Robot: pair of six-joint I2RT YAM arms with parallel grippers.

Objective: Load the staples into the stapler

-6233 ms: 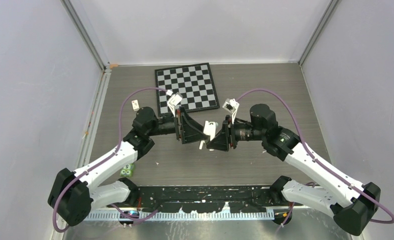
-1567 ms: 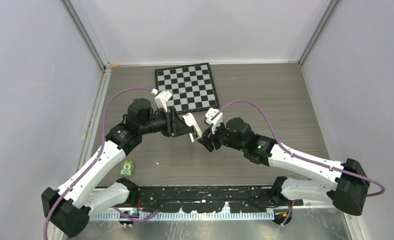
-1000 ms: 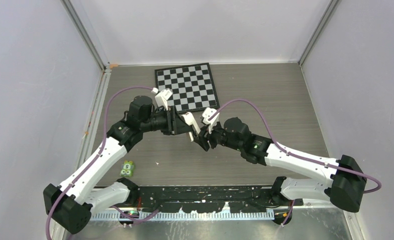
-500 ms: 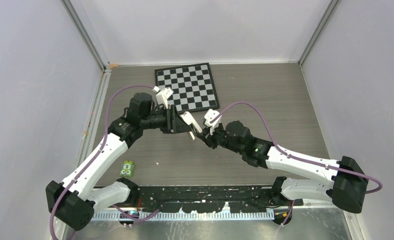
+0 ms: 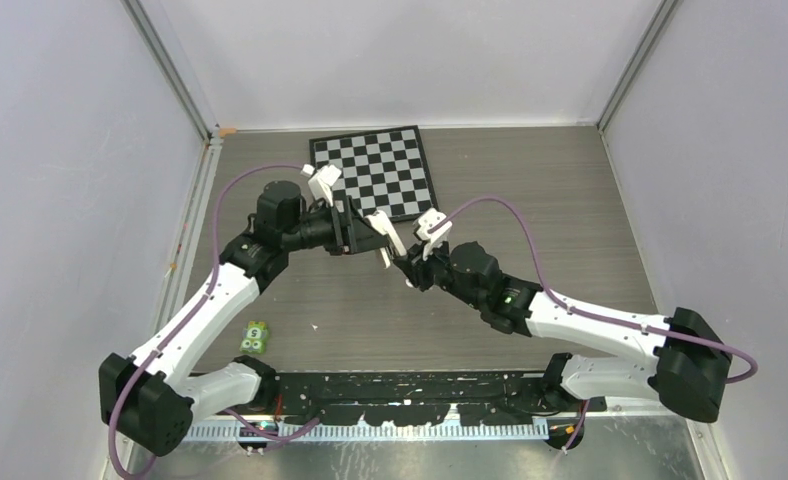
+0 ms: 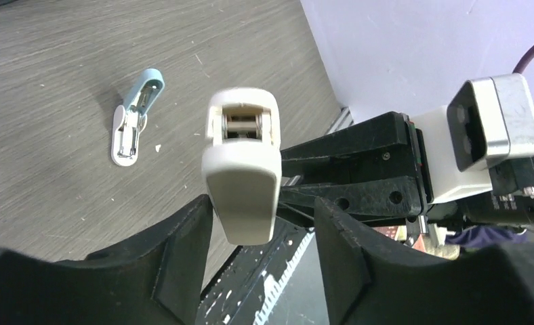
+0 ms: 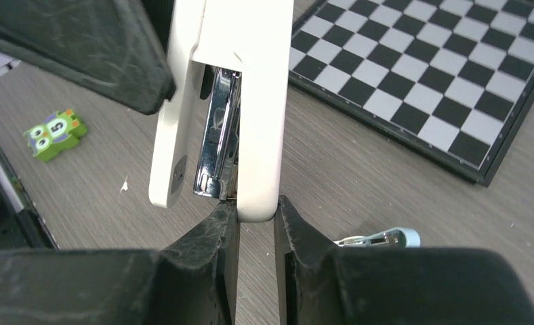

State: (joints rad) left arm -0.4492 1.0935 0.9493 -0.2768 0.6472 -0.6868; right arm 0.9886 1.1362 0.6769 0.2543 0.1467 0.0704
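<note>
The small white plastic stapler (image 7: 264, 81) is up in the air over the middle of the grey wood-look desk (image 5: 570, 200), between your two arms. Your left gripper (image 6: 262, 202) is at 9 o'clock of it. Its jaws are apart around the stapler's fat end: one finger touches its side, and you can see a gap on the other side. Your right gripper (image 7: 252, 206) comes in from 4 o'clock. Its jaws are pinched on the thin tip of the stapler. The stapler's arm is lifted a little, so a shiny metal channel (image 7: 217, 135) shows inside. You cannot tell if any staples lie in it.

On the desk, a black-and-white checkered board (image 5: 374, 175) lies at 12 o'clock of the stapler. A little green owl block (image 5: 256, 336) lies at 8 o'clock, well apart. A small light-blue-and-white clip-like thing (image 6: 134, 118) lies on the desk under the arms.
</note>
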